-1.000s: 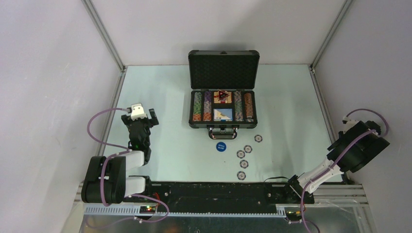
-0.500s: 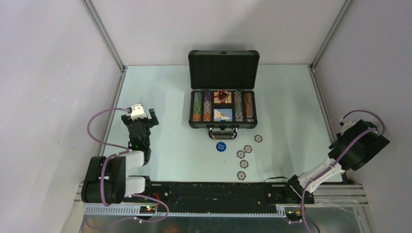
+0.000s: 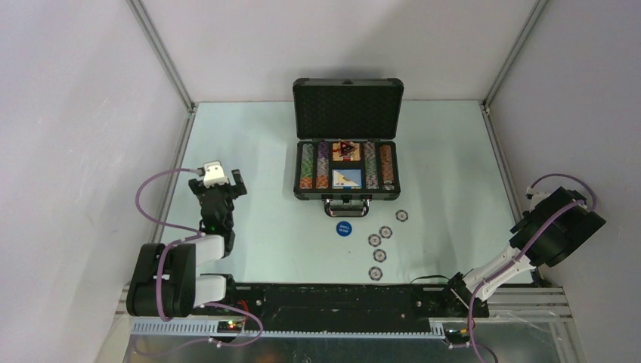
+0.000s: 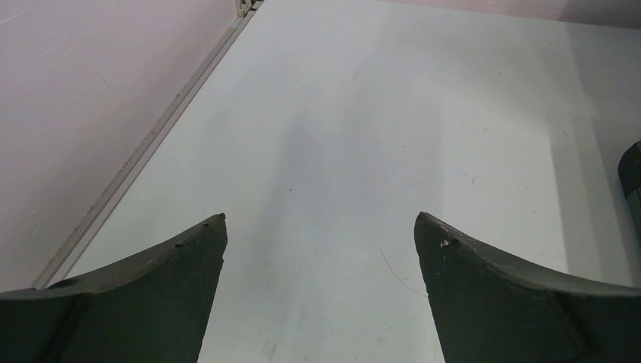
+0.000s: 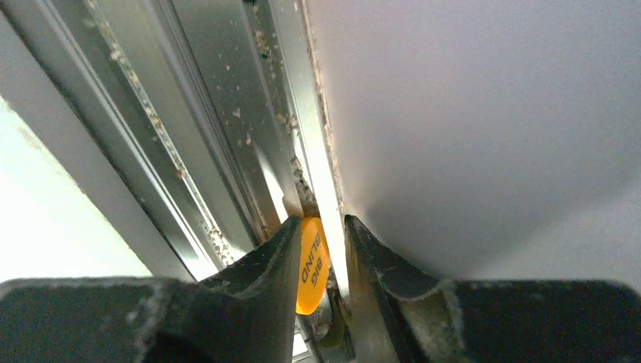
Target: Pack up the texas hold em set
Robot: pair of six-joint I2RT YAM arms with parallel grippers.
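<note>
Orange and round, the button (image 5: 311, 265) marked BIG BLIND lies ungripped between the 2 fingers of the right gripper (image 5: 321, 224). Only the right wrist view shows this. There the gripper points at a metal rail (image 5: 227, 151) beside the grey wall (image 5: 491, 113). From the top, the right arm (image 3: 559, 227) is folded up at the right edge of the bench (image 3: 257, 151). The left gripper (image 4: 320, 223) hangs over the bench, fingers wide apart. The briefcase (image 3: 347, 110) stands open at the far middle. In front of it lie a blue button (image 3: 344, 228) and 5 loose chips (image 3: 379, 255), well apart from both arms.
</note>
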